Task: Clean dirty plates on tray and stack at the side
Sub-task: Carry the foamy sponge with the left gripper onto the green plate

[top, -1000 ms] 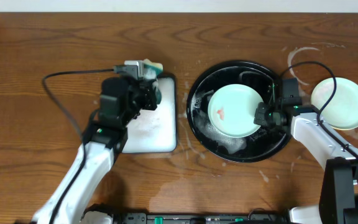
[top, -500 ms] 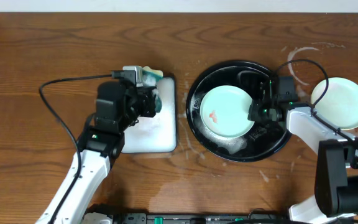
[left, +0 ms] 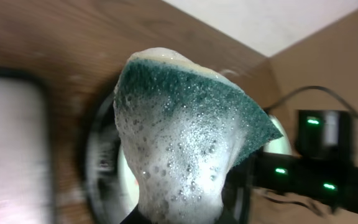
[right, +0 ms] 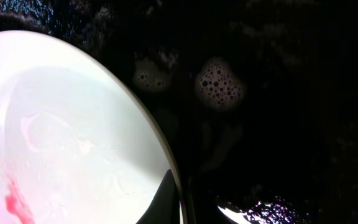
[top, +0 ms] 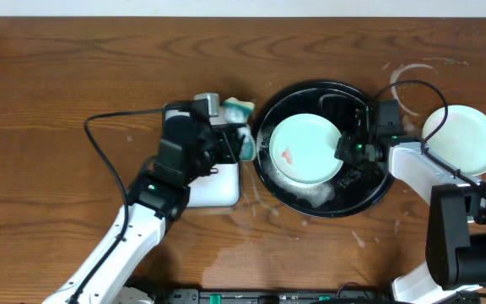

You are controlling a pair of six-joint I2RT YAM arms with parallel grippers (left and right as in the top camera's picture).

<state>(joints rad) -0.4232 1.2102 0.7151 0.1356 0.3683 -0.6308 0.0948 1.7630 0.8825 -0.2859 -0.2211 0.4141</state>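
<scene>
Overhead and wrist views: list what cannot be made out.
- Left gripper: fingertips hidden behind the foamy sponge, left wrist view.
- Tray floor under the smeared plate: covered, overhead.
- Smeared plate's left part: cut off by the right wrist view's edge.
- Side plate: single or stacked, too flat to tell overhead.

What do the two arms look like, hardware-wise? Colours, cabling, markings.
The left arm and right arm match: white rounded link shells with black joint blocks. The left gripper and right gripper are black, each fed by a loose, looping black cable. Small green LEDs glow on both.
</scene>
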